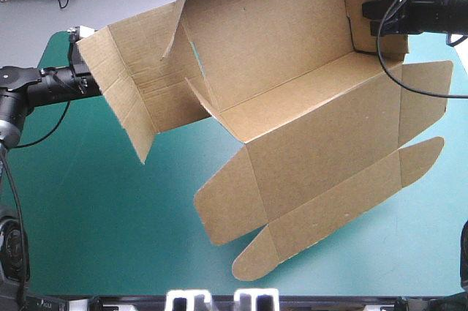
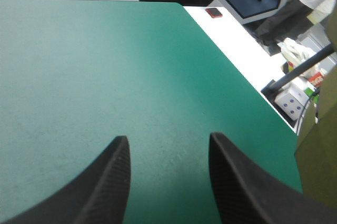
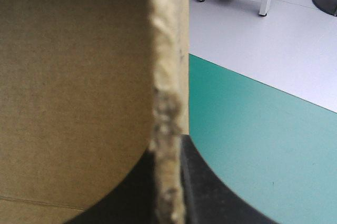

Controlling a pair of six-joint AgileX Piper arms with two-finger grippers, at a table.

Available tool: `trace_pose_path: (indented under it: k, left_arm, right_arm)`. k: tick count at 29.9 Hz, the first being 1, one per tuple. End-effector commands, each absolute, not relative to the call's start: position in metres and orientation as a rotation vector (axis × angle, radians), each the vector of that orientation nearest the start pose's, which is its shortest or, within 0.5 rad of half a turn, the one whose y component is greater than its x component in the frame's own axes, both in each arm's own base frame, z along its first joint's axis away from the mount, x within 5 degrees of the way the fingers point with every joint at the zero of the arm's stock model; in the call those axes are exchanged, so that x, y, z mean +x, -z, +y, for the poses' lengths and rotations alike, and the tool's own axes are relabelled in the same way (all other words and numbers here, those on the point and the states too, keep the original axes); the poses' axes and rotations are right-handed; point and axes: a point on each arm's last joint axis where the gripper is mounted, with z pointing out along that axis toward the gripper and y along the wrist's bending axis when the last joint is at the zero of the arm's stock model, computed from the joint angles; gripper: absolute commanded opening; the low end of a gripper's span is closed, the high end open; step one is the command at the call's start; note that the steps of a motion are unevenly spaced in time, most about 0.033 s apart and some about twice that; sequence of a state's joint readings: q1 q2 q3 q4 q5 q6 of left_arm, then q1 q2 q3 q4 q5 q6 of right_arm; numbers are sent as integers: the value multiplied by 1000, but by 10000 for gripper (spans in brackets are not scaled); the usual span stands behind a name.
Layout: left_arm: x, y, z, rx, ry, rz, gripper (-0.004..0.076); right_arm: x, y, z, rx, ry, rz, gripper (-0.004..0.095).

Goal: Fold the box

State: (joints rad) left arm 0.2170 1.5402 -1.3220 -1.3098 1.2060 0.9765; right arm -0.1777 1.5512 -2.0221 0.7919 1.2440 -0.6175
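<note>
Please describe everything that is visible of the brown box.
The box is a cut sheet of brown corrugated board, open, with walls partly raised and rounded tabs spread toward the table's near edge. It hangs tilted over the teal-green cover. The right gripper is shut on its rough far-right wall edge; the open left gripper holds nothing.

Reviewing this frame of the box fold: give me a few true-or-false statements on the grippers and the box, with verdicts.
1. The right gripper is shut on an edge of the box. True.
2. The left gripper grips a flap. False: it is open, with only the teal-green cover between its fingers.
3. The box lies as a flat sheet. False: its panels stand bent at angles, partly raised.
4. The box has a rounded flap on its near side. True.
</note>
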Motion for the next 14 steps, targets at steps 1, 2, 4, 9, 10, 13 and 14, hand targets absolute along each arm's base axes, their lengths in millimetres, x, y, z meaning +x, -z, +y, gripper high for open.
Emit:
trace_pose_path:
  k: [1, 2, 4, 9, 10, 13, 14]
  left_arm:
    - [301, -399, -40, 523, 1240, 1857, 349]
    - [300, -400, -45, 540, 1251, 1853, 349]
    - [297, -402, -54, 567, 1275, 1840, 349]
    - [289, -413, -65, 590, 1319, 1781, 349]
    - [287, -415, -65, 590, 1321, 1771, 349]
    - [282, -421, -67, 597, 1324, 1747, 353]
    - [281, -422, -68, 602, 1323, 1744, 359]
  right_arm:
    - [290, -532, 12, -547, -532, 1886, -24]
    - [294, -529, 11, -544, -536, 1894, -24]
    - [302, -523, 10, -538, -547, 1913, -24]
    - [322, -507, 7, -512, -488, 1986, -24]
    - [325, -504, 9, -508, -477, 2000, -24]
    - [333, -499, 19, -522, -482, 1998, -23]
    - [334, -499, 24, -527, -487, 1987, -23]
